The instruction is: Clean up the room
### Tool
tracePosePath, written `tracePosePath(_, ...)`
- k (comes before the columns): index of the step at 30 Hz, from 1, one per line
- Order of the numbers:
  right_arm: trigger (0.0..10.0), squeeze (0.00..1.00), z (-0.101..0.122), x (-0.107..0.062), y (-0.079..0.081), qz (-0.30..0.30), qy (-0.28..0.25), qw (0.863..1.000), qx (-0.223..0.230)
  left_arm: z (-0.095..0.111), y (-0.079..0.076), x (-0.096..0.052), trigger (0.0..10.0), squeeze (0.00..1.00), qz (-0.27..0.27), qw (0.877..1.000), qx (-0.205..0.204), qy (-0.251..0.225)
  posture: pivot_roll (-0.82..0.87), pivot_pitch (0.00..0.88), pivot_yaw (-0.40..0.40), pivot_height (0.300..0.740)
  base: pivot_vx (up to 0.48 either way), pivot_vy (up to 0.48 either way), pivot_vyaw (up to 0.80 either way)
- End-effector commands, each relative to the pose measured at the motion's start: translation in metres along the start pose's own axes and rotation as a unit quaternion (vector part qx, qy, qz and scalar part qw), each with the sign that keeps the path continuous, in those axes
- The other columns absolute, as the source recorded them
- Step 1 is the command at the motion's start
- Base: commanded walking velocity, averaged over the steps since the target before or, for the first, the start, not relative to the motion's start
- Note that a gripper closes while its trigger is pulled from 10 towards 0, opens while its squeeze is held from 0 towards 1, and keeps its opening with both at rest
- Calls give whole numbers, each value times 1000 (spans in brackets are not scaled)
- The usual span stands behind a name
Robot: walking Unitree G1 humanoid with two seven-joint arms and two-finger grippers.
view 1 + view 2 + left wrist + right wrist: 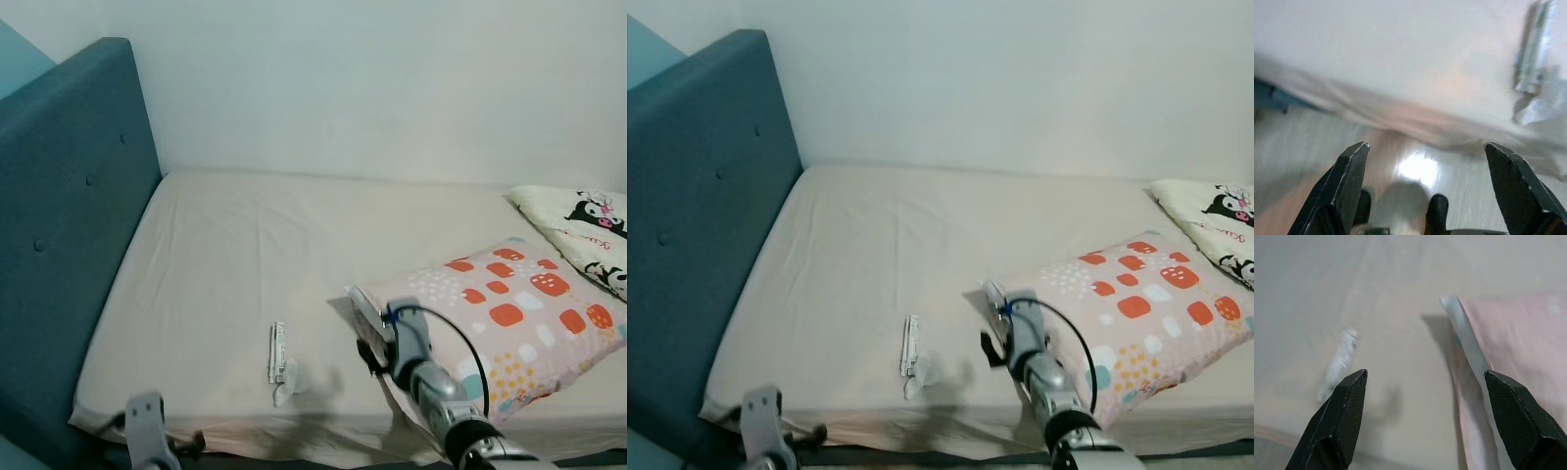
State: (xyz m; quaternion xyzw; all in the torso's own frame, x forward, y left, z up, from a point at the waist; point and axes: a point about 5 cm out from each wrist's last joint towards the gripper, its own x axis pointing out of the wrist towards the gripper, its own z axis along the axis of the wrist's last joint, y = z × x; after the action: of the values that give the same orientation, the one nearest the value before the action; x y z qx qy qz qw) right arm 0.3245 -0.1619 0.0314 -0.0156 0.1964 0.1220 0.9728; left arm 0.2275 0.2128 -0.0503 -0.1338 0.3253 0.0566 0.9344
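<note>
1. The right tool (1422,421) hangs wide open over the bed's near edge, empty, its two black fingers (1337,421) spread with the sheet between them. In the head views it sits at about five o'clock, right at the corner of the spotted pillow (509,323).
2. Off to nine o'clock of that tool lies the litter: a crumpled white wrapper (280,362) on the bed (225,245), near the front edge, well apart from the pillow. That looks like the thing to clear.
3. To do this well, swing the right tool towards the wrapper so it sits centred between the fingers, then come down low; it lies flat, so a shallow pinch may slide over it.
4. Aim for the scrunched end nearest the edge, which offers more to bite than the thin strip.
5. Keep off the sheet, or a fold comes up too.
6. The left tool (1427,191) is wide open as well, down at seven o'clock below the mattress edge, over wooden floor (1312,147).
7. A cartoon pillow (588,235) lies at three o'clock, the blue headboard (69,215) at nine.
</note>
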Motion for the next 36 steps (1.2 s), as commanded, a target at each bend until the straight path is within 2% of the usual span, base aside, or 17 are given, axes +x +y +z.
tracePosePath(1, 10000, 0, -2, 0, 1, 3, -1, 1000, 12, -7, -1, -2, 10000, 0, -8, 1000, 7, 13, 1, 0, -105, 725, 0, 0, 0)
tracePosePath(2, 10000, 0, 1, 1, 3, 11, -4, 1000, 13, -2, -4, 0, 10000, 0, -19, 1000, 19, 5, 4, 0, -106, 720, 0, 0, 0)
tracePosePath(10, 10000, 0, 5, 3, 5, 19, -6, 1000, 20, 11, -14, 4, 10000, 0, -54, 998, 28, -28, 7, 2, -109, 705, 0, 0, 0)
tracePosePath(12, 10000, 0, 6, 2, 2, 16, -8, 1000, 21, 23, -23, 6, 10000, 0, -101, 993, 40, -56, 8, 10, -111, 695, 0, 0, 0)
tracePosePath(15, 10000, 0, 7, 2, 1, 13, -10, 1000, 21, 27, -27, 6, 10000, 0, -121, 989, 48, -65, 8, 10, -111, 690, 0, 0, 0)
tracePosePath(17, 10000, 0, 12, 3, -3, 10, -19, 1000, 24, 33, -33, 6, 10000, 0, -159, 982, 72, -72, 11, 10, -109, 680, 0, 0, 0)
tracePosePath(20, 10000, 0, 17, 4, -3, 10, -26, 999, 25, 34, -36, 5, 10000, 0, -183, 977, 87, -72, 12, 12, -108, 670, 0, 0, 0)
tracePosePath(22, 10000, 0, 19, 4, -3, 10, -30, 999, 24, 35, -39, 5, 10000, 0, -197, 974, 89, -74, 13, 14, -104, 665, 0, 0, 0)
tracePosePath(24, 10000, 0, 26, 6, -3, 12, -43, 999, 29, 38, -50, 4, 10000, 0, -247, 960, 99, -85, 15, 14, -102, 650, 0, 0, 0)
tracePosePath(27, 10000, 0, 27, 6, -3, 12, -46, 998, 31, 40, -53, 4, 10000, 0, -261, 956, 101, -89, 15, 14, -102, 645, 0, 0, 0)
tracePosePath(29, 10000, 0, 33, 8, -1, 16, -56, 998, 31, 53, -66, 2, 10000, 0, -310, 937, 107, -117, 15, 14, -102, 630, 0, 0, 0)
tracePosePath(36, 10000, 0, 39, 9, -1, 16, -60, 998, 29, 73, -78, 2, 10000, 0, -338, 922, 106, -157, 16, 14, -105, 610, 0, 0, 0)
